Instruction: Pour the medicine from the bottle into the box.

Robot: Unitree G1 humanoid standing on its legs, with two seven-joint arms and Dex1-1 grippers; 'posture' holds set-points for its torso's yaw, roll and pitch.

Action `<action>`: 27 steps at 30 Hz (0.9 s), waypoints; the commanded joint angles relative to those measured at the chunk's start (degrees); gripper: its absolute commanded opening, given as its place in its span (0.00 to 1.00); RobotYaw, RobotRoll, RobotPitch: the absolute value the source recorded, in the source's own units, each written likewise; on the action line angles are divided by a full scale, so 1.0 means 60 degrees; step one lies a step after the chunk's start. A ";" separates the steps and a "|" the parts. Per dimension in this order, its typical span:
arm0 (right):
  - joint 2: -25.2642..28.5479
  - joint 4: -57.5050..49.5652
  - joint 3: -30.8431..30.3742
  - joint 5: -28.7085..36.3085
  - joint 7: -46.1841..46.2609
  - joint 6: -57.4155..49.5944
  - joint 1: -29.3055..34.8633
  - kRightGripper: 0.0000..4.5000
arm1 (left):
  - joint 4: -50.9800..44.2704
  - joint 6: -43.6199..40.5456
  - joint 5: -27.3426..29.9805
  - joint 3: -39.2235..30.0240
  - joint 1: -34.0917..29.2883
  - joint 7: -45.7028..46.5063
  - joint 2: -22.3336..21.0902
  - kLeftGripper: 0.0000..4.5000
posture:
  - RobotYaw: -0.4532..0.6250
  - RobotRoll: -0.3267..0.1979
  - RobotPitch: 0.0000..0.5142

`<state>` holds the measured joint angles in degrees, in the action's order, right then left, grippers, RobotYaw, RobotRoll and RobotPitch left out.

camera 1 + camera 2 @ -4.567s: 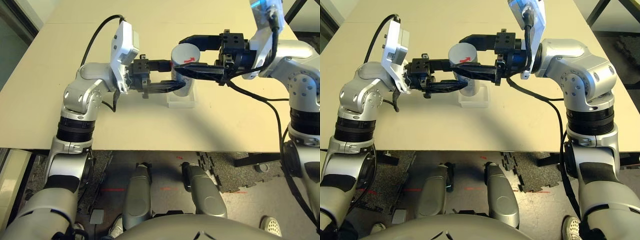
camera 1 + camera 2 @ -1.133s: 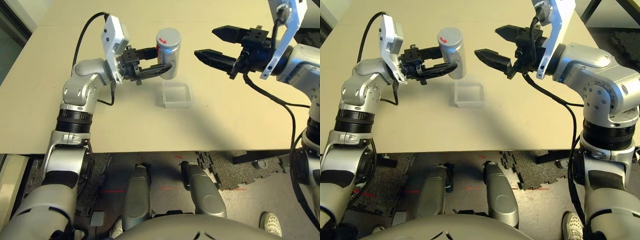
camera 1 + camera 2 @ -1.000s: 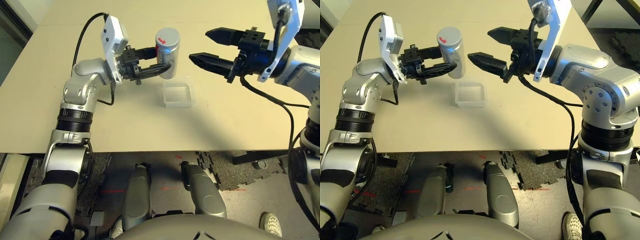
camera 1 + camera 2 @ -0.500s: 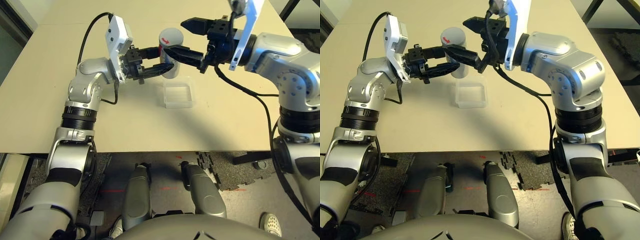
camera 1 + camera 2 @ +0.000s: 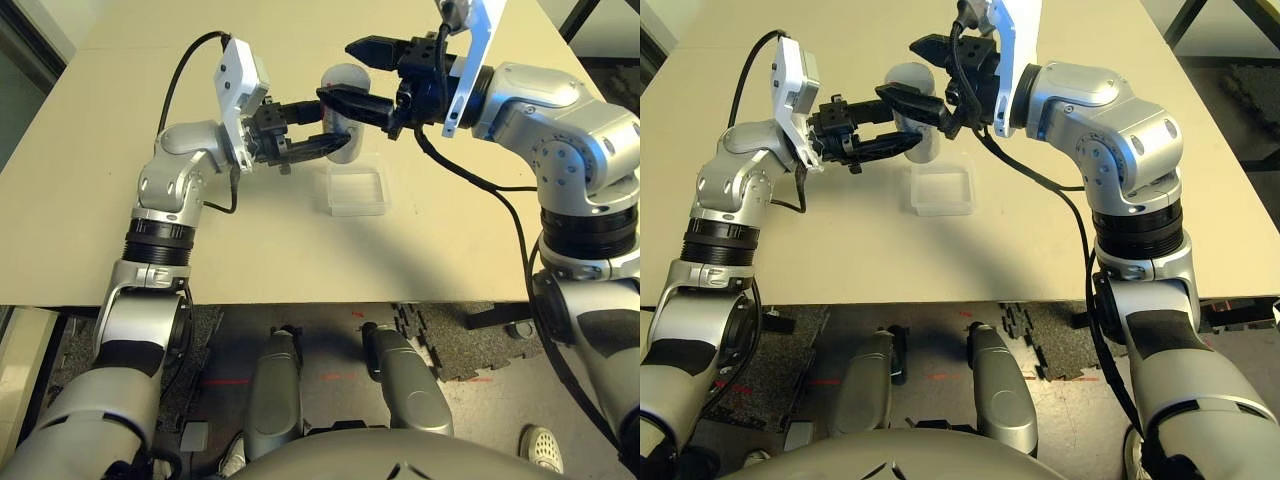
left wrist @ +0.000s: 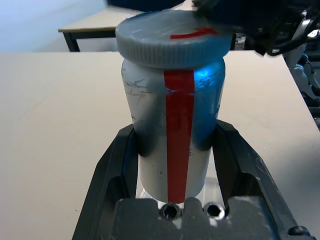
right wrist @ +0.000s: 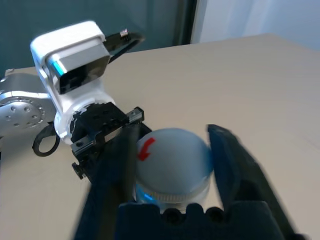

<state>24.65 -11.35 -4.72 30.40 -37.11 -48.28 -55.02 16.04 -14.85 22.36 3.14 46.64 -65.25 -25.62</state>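
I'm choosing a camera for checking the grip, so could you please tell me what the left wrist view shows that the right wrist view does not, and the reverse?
Left wrist view: the bottle's red stripe, the left gripper's jaws closed on its sides, and part of the clear box.
Right wrist view: the left arm's white camera housing.
Both: the bottle's grey cap with its red marking, and the tabletop.

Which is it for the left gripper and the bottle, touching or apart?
Touching: the left wrist view shows the left gripper pressing the bottle from both sides.
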 commanded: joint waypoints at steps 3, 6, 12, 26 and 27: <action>0.0015 -0.0353 -0.0217 0.0124 -0.0206 -0.0332 0.0162 0.42 | -0.0162 -0.0010 -0.0038 0.0058 0.0036 -0.0079 0.0014 0.51 | 0.37 0.62 0.39; 0.0015 -0.0415 -0.0207 0.0133 -0.0229 -0.0411 0.0194 0.42 | -0.0122 0.0006 -0.0041 0.0058 0.0054 -0.0091 0.0002 0.51 | 0.37 0.62 0.39; -0.0108 -0.0411 0.0044 0.0303 -0.0121 -0.0669 -0.0016 0.46 | -0.0049 0.0050 -0.0080 0.0060 0.0057 -0.0108 -0.0022 0.51 | 0.37 0.62 0.39; -0.0009 -0.0647 0.0086 0.0573 -0.0149 -0.1266 -0.0256 1.00 | 0.0116 0.0152 -0.0144 0.0082 0.0148 -0.0105 -0.0010 0.51 | 0.37 0.62 0.40; 0.0009 -0.0626 0.0057 0.0517 -0.0162 -0.1207 -0.0230 1.00 | 0.0092 0.0144 -0.0138 0.0084 0.0147 -0.0099 -0.0004 0.51 | 0.37 0.62 0.40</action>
<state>24.17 -14.04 -3.87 33.70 -37.83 -55.97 -56.38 16.65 -14.39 22.17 3.35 46.75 -65.26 -25.63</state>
